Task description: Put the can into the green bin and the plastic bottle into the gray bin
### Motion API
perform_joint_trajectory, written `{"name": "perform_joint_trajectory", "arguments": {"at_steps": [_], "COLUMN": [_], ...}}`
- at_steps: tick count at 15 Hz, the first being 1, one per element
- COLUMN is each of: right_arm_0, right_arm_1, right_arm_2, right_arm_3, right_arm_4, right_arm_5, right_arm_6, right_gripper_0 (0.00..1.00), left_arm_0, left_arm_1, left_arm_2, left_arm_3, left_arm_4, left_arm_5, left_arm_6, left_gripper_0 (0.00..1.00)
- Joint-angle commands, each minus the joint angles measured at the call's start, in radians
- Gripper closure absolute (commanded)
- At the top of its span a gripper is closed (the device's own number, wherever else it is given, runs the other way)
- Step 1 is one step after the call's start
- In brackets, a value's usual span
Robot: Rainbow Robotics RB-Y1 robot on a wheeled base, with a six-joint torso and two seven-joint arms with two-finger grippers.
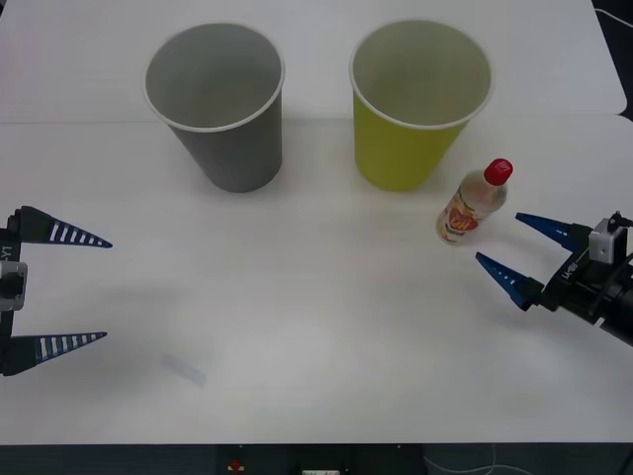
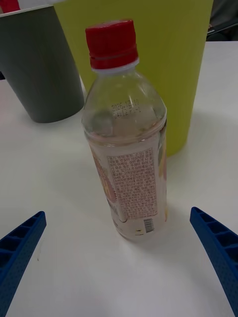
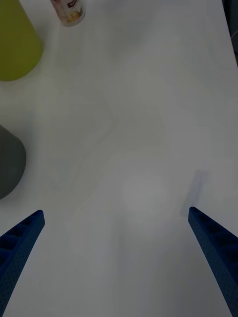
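Observation:
The plastic bottle (image 1: 473,203) stands upright on the white table, just right of the green bin (image 1: 415,99) and in front of it. It is clear, with a red cap and a printed label (image 2: 126,148). My right gripper (image 1: 497,237) is open, its fingertips a short way from the bottle's base and pointing at it without touching. The gray bin (image 1: 218,109) stands left of the green one. My left gripper (image 1: 106,290) rests open at the table's left side, holding nothing. The can is out of view.
A small strip of clear tape (image 1: 185,369) lies flat near the table's front edge (image 1: 297,442). Open white tabletop spans the space between the two grippers and in front of both bins.

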Motion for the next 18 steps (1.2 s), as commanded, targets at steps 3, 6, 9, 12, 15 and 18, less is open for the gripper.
{"name": "perform_joint_trajectory", "arguments": {"at_steps": [3, 6, 9, 12, 15, 18], "right_arm_0": [-0.083, -0.127, -0.170, -0.213, -0.230, -0.231], "right_arm_1": [0.044, 0.069, 0.083, 0.104, 0.112, 0.112], "right_arm_2": [0.016, 0.019, 0.034, 0.048, 0.053, 0.059], "right_arm_3": [0.074, 0.112, 0.152, 0.190, 0.207, 0.207], "right_arm_4": [0.027, 0.040, 0.042, 0.042, 0.043, 0.043], "right_arm_5": [0.023, 0.034, 0.042, 0.055, 0.065, 0.063], "right_arm_6": [0.029, 0.040, 0.052, 0.071, 0.088, 0.097], "right_gripper_0": [0.00, 0.00, 0.00, 0.00, 0.00, 0.23], "left_arm_0": [0.000, 0.000, 0.000, 0.000, 0.000, 0.000], "left_arm_1": [0.000, 0.000, 0.000, 0.000, 0.000, 0.000], "left_arm_2": [0.000, 0.000, 0.000, 0.000, 0.000, 0.000], "left_arm_3": [0.000, 0.000, 0.000, 0.000, 0.000, 0.000], "left_arm_4": [0.000, 0.000, 0.000, 0.000, 0.000, 0.000], "left_arm_5": [0.000, 0.000, 0.000, 0.000, 0.000, 0.000], "left_arm_6": [0.000, 0.000, 0.000, 0.000, 0.000, 0.000], "left_gripper_0": [0.00, 0.00, 0.00, 0.00, 0.00, 0.00]}}
